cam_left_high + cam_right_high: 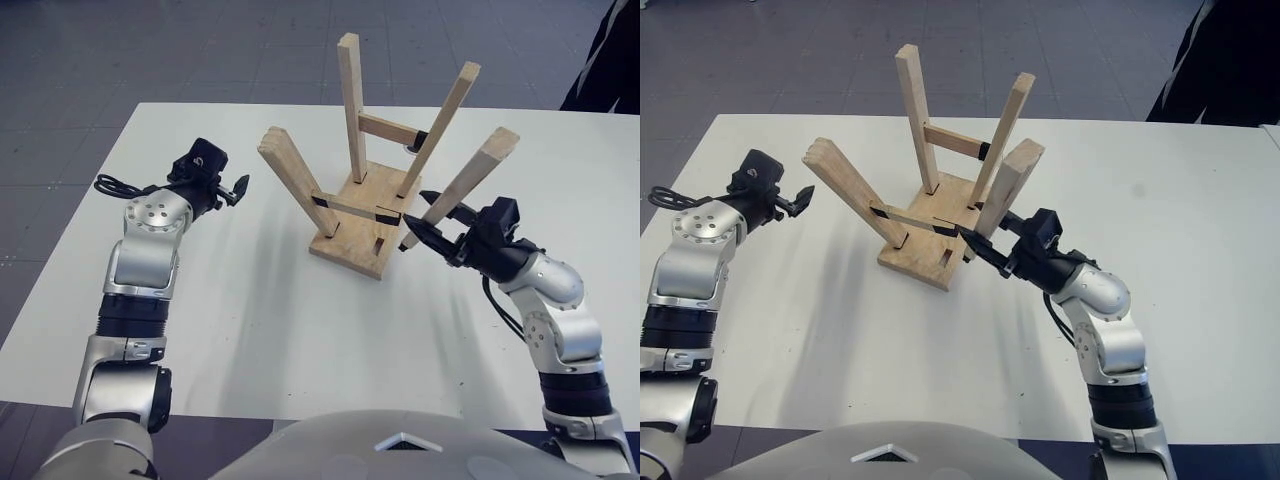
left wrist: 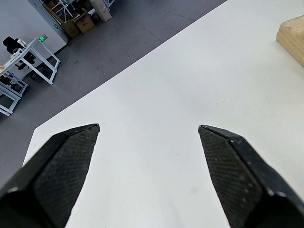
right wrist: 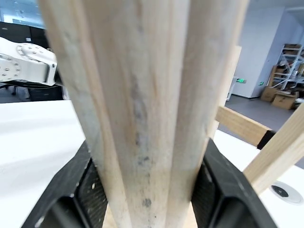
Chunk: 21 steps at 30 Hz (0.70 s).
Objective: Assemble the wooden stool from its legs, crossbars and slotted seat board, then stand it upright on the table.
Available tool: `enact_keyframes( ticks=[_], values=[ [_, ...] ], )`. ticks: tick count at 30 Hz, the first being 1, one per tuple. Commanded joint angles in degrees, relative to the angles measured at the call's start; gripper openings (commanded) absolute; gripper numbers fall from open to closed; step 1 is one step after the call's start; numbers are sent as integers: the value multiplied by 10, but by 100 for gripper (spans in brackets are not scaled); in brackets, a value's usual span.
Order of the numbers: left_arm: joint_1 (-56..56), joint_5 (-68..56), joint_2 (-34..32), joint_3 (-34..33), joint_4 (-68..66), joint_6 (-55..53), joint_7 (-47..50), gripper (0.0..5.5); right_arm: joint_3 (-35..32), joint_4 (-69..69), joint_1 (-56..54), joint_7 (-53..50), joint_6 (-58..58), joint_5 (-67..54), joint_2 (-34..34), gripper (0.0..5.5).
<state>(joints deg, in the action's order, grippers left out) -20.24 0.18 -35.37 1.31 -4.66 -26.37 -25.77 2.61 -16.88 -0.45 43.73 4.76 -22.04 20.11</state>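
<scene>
Stool (image 1: 356, 150): upside down in the middle of the surface (image 1: 250, 320), with the seat board (image 1: 345, 245) lying flat, three legs (image 1: 290, 180) pointing up and splayed, and crossbars (image 1: 386, 128) bridging them.
Right end effector (image 1: 418, 220): pinching the still loose near right leg (image 1: 470, 175) low down, close to the seat board.
Left end effector (image 1: 236, 187): spread wide, holding nothing, well apart from the stool on its left side.
Step in hand: apparently seating that leg — assembly looks nearly done, but the stool is not yet turned upright.
Next move: probably press the leg home, then grasp with both arms and turn the stool over; the splayed legs could work loose.
Right wrist view: pads (image 3: 92, 190) lie flush against both sides of the leg, which the head views leave unclear.
Left wrist view: fingers (image 2: 71, 161) held open over bare surface, with a wooden corner (image 2: 292, 35) off to one side.
</scene>
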Motion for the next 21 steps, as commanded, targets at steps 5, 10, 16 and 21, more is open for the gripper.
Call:
enact_keyframes(
  ticks=[5, 10, 16, 21],
  values=[
    [-33, 5, -46, -12, -4, 25, -51, 386, 37, -145, 86, -99, -19, 63, -29, 205],
    [-36, 11, -46, 1, -10, 36, -75, 386, 41, -110, 123, -94, -71, 86, -16, 205],
    [-26, 9, -43, 2, -2, 35, -89, 386, 19, -65, 94, -107, -56, 56, -25, 205],
    [20, 16, -41, 13, 18, 3, -96, 386, 2, -52, 54, -99, 7, -24, -29, 205]
  ],
)
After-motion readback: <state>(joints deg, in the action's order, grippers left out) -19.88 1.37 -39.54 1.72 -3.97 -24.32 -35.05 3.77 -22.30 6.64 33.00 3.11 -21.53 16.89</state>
